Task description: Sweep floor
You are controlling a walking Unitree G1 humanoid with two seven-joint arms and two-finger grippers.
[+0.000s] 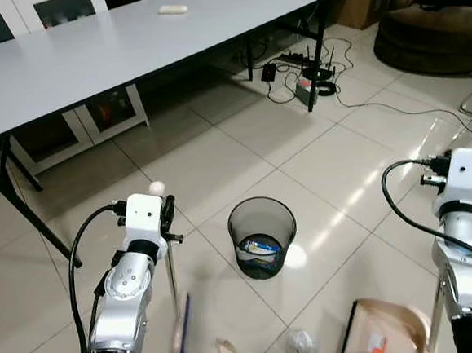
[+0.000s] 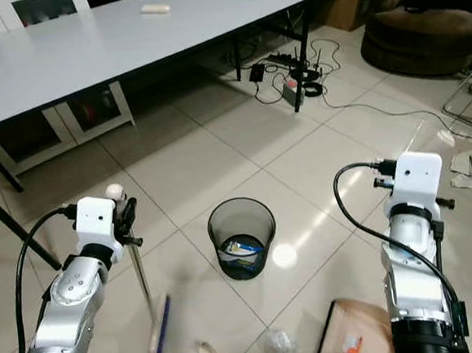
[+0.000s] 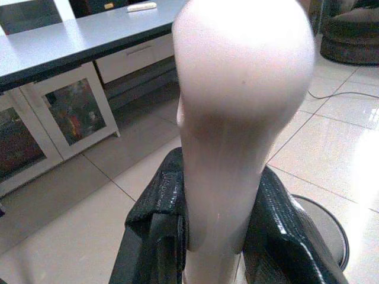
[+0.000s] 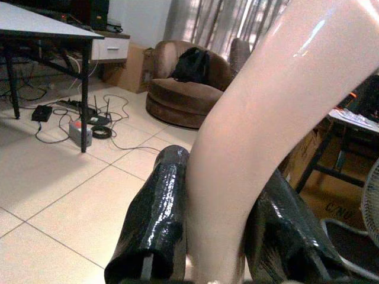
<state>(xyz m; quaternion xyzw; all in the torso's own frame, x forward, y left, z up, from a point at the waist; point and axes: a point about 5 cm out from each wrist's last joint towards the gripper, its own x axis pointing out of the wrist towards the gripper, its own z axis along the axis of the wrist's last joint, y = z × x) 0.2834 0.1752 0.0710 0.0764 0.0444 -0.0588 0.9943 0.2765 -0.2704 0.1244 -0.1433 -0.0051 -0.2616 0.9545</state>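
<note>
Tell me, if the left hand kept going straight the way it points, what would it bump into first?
Probably the low cabinet with glass doors beneath the grey table. The left hand, shut on the broom handle, points across bare floor towards it. Depth is hard to judge, so the table edge could come first.

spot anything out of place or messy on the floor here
Yes. Crumpled litter lies loose on the tiles in front of the wastebasket instead of in it, between the broom and the dustpan. A tangle of cables and a power strip sprawls under the table.
</note>
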